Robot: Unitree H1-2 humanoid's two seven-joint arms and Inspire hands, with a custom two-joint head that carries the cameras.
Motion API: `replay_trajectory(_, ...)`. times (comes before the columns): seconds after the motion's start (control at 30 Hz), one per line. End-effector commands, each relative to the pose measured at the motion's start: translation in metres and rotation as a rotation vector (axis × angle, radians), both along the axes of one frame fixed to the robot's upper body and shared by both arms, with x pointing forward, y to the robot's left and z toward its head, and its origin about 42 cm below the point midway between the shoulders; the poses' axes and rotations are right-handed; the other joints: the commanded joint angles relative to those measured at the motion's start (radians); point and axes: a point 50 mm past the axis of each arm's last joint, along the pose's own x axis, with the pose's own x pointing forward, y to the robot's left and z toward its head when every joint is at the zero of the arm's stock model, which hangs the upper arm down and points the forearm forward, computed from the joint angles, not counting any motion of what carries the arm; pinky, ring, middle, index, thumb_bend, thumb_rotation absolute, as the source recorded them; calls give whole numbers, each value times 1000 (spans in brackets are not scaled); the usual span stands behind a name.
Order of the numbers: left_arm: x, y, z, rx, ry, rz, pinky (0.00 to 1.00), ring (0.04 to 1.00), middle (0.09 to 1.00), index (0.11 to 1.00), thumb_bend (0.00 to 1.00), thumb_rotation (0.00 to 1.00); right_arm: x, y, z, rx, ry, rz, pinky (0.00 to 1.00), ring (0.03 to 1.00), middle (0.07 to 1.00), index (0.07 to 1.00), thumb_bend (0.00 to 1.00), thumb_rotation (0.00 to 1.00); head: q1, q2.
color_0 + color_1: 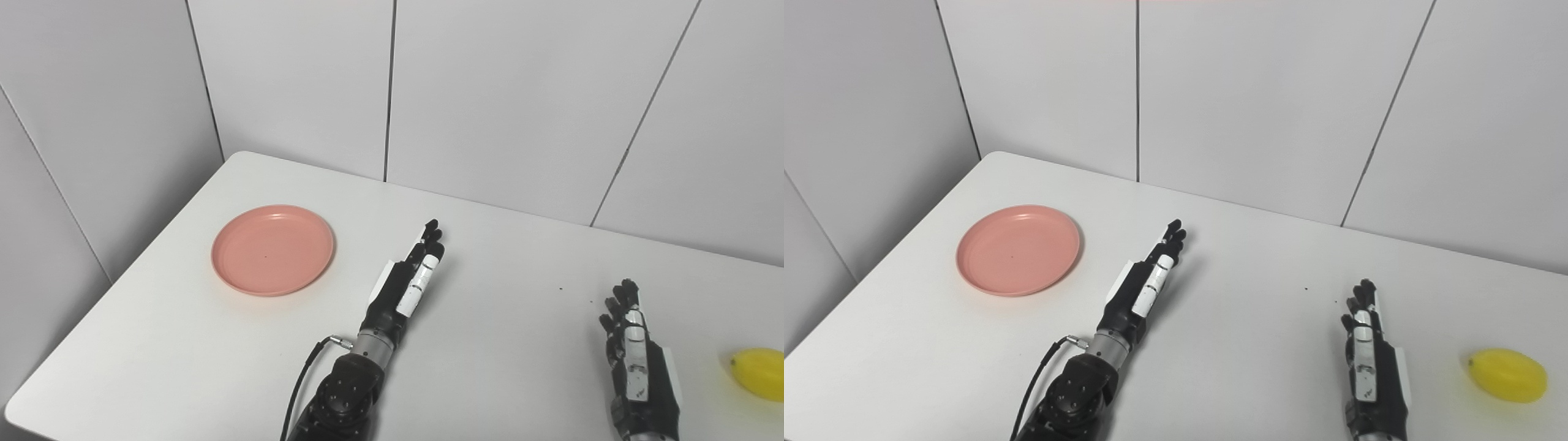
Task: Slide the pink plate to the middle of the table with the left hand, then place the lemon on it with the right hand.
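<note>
The pink plate (pixel 273 249) lies empty on the left part of the white table (pixel 502 257). My left hand (pixel 409 278) rests open over the table's middle, fingers stretched out, a short way to the right of the plate and not touching it. The yellow lemon (pixel 1508 375) sits at the table's right side near the front. My right hand (pixel 1367 343) is open with fingers straight, to the left of the lemon with a gap between them. Neither hand holds anything.
White panelled walls (pixel 502 92) stand behind the table and along its left side. A black cable (pixel 306 380) loops off the left wrist. A few dark specks (pixel 560 288) dot the tabletop right of centre.
</note>
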Motion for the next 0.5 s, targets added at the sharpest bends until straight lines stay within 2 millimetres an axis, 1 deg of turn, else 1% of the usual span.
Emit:
replay_trajectory(0.0,6,3,26,-27,-82,9,962,988,994,982,582,1000,2,1,12,-1,-66,4,1000,1000,1000,999,416,1000,0,-1)
replay_trajectory(0.1,6,14,31,-15,-85,42,993,999,999,990,599,1000,2,1,12,-5,-66,4,1000,1000,1000,1000,398,1000,3,-6)
replay_trajectory(0.27,8,29,40,-3,-93,88,1000,999,994,989,636,1000,2,0,14,12,-73,4,1000,1000,1000,1000,385,1000,24,-17)
replay_trajectory(0.37,8,34,44,15,-108,118,1000,988,985,984,646,1000,1,-1,15,25,-71,1,1000,1000,1000,1000,381,1000,35,-22)
replay_trajectory(0.47,10,38,49,9,-126,139,1000,999,986,985,645,1000,1,-1,17,30,-71,1,1000,1000,1000,1000,356,1000,47,-28)
